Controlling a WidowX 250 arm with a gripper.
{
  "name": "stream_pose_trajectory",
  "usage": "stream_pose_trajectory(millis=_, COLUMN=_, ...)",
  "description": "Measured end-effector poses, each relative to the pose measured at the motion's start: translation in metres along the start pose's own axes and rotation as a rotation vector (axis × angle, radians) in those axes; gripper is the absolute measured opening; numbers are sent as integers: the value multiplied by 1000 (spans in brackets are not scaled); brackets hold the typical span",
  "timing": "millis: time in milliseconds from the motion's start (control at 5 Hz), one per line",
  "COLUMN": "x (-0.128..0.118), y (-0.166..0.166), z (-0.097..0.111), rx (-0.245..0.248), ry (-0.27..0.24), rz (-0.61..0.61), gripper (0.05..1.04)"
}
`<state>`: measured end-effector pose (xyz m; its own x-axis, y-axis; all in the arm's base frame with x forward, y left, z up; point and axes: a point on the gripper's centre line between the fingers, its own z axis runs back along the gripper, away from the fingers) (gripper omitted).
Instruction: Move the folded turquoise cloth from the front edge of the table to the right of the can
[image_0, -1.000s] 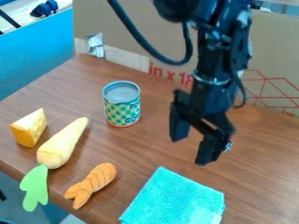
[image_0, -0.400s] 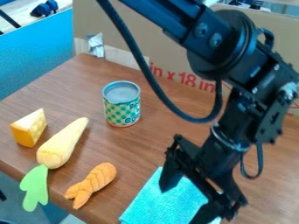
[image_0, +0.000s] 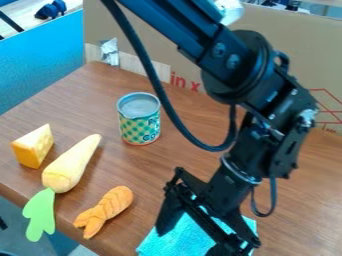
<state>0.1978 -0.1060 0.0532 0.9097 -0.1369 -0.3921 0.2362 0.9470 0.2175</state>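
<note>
The cloth (image_0: 184, 241) is bright turquoise, with a soft, slightly nubbly surface like terry towelling. It lies flat and folded on the brown wood-grain tabletop (image_0: 100, 102), close to the near side, and runs down to the bottom edge of the view. It sits askew, its left edge slanting down to a corner at the lower left and another corner showing at the right. The open pincer (image_0: 189, 243) hangs over it and hides much of its upper part; whether the two touch cannot be told. The orange braided piece (image_0: 107, 210) lies just to its left, apart from it.
</note>
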Motion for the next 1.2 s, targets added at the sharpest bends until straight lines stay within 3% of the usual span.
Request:
stream_pose_trajectory(millis=200, x=3, y=1, z=-7, rx=-41, ry=7, rz=3, gripper=1003)
stream_pose_trajectory(millis=600, x=13, y=-6, z=-14, rx=-61, ry=-21, rz=-48, gripper=1003)
stream_pose_trajectory(millis=800, x=16, y=-8, z=-22, rx=-105, ry=-13, rz=-8, gripper=1003)
stream_pose_trajectory(millis=1000, x=21, y=5, z=-27, rx=-179, ry=2, rz=67, gripper=1002)
stream_pose_trajectory(millis=1200, x=37, y=24, z=-23, rx=-232, ry=-49, rz=74, gripper=1002)
